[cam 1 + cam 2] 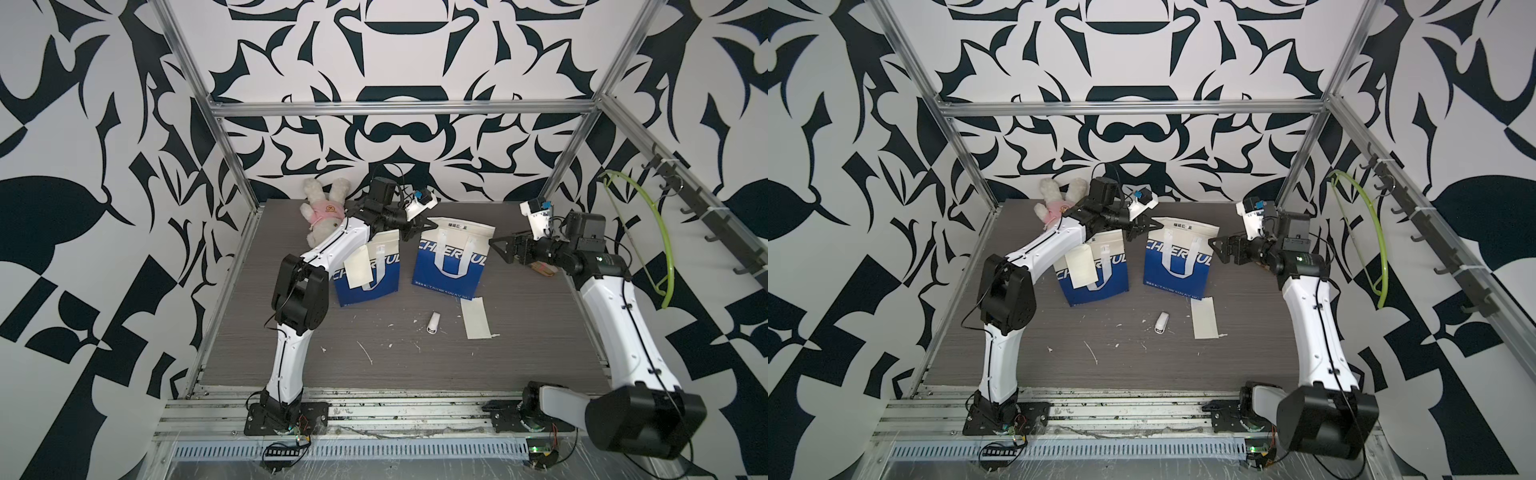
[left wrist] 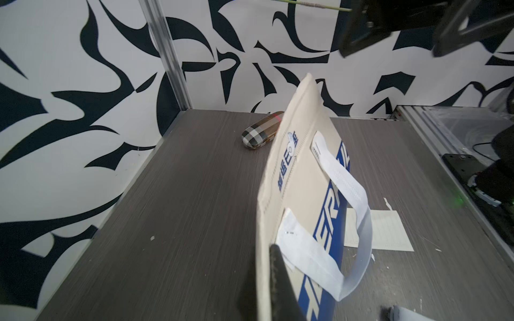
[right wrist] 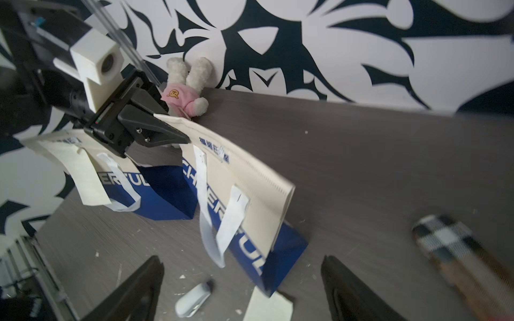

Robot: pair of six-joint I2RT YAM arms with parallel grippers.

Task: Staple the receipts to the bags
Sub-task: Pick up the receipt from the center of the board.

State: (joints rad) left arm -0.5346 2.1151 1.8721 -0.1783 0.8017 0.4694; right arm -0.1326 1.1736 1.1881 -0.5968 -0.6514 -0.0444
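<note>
Two bags stand side by side in the far half of the table (image 1: 291, 365). The left bag (image 1: 382, 286) already carries a receipt (image 1: 357, 266) on its front, while the right bag (image 1: 428, 266) has none. The left gripper (image 1: 430, 225) is clamped on the right bag's upper left corner and holds it upright. The right gripper (image 1: 500, 250) hangs empty, jaws wide, just beside that bag's right edge. The loose receipt (image 1: 477, 318) lies flat on the table, nearer than the right bag's right corner, its long axis running near to far. The right arm is plainly closer to it. The small stapler (image 1: 433, 323) lies just left of that slip.
</note>
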